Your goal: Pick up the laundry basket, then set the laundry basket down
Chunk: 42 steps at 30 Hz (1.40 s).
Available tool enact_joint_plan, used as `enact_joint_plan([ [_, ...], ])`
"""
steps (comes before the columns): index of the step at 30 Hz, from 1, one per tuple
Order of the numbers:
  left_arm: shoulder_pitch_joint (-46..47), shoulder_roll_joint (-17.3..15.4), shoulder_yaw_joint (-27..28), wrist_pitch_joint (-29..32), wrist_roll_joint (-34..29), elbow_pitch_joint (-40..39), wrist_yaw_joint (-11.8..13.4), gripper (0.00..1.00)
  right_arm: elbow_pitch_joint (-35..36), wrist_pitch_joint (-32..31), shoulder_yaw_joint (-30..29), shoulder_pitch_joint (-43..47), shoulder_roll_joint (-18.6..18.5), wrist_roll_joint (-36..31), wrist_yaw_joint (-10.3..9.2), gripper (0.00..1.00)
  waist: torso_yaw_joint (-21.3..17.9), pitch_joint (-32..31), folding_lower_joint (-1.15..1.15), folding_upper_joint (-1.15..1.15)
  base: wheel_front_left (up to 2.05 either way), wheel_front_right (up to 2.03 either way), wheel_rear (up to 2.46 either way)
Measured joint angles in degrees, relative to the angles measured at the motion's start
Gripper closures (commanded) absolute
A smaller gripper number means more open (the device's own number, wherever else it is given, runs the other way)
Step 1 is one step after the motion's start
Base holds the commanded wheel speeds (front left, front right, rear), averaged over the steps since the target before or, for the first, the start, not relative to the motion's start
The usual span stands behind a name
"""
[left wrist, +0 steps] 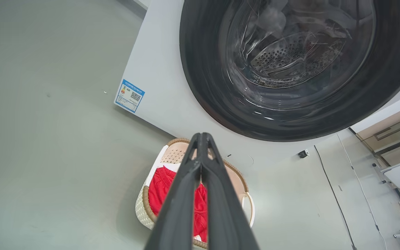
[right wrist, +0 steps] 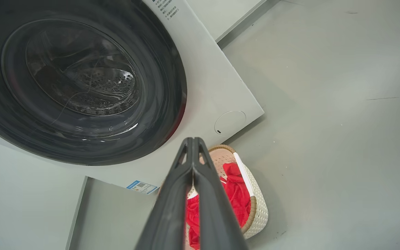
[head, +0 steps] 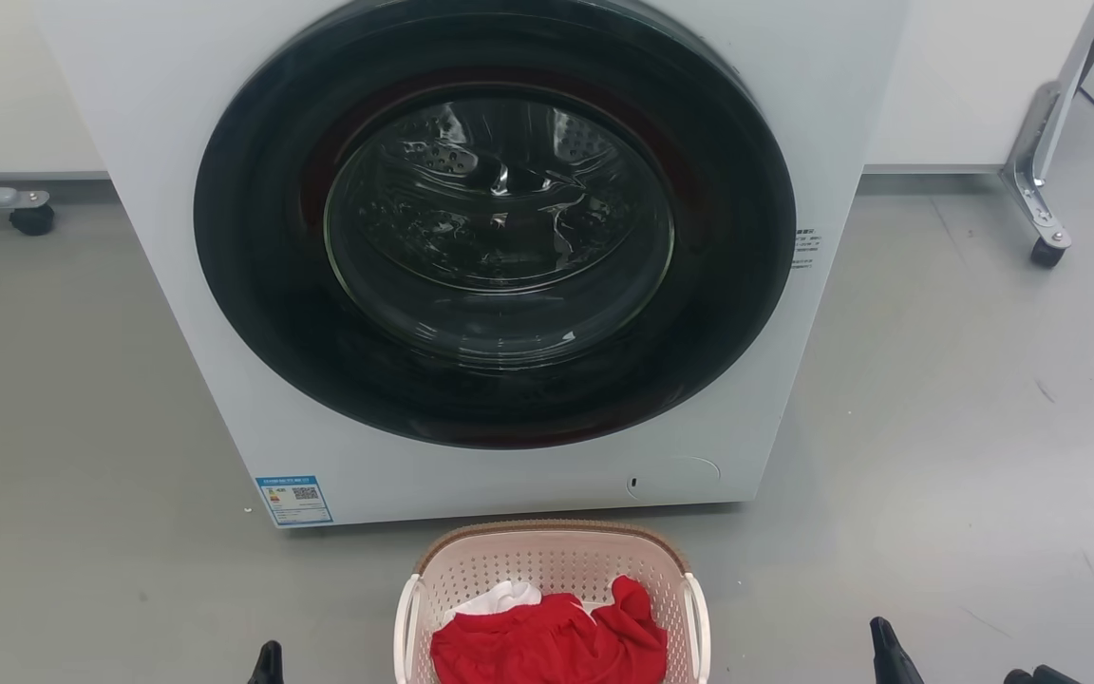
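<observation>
The laundry basket [head: 556,562], pale pinkish-white with perforated walls, a brown ribbed rim and white side handles, stands on the grey floor right in front of the washer [head: 177,285]. Red clothing [head: 547,646] and a bit of white cloth [head: 506,597] lie inside it. My left gripper [head: 269,665] is low at the basket's left, apart from it, and my right gripper [head: 884,648] is further off on its right. In the left wrist view the left gripper [left wrist: 201,137] is shut and empty, with the basket [left wrist: 172,154] beyond it. The right gripper [right wrist: 193,140] is likewise shut, off to the right of the basket [right wrist: 257,205].
The washer's round dark door [head: 495,228] is closed. A castor foot [head: 31,218] stands at the far left by the wall, and a metal frame leg with a castor [head: 1044,228] at the far right. A thin cable [left wrist: 332,189] runs across the floor beside the washer.
</observation>
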<state>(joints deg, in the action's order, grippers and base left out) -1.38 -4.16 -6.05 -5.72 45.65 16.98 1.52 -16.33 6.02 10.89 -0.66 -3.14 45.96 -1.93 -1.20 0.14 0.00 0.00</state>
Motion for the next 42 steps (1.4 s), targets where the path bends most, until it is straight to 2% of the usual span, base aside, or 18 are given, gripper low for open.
enact_joint_plan([
  [42, 3.98, 1.1, 7.99, 8.71, 32.53, 0.04, -5.95, 1.0, -0.58, -9.01, -13.15, -2.94, 0.45, 32.3, 6.13, 1.0, 0.86, -0.04, 0.0, 0.0, 0.0, 0.0, 0.0],
])
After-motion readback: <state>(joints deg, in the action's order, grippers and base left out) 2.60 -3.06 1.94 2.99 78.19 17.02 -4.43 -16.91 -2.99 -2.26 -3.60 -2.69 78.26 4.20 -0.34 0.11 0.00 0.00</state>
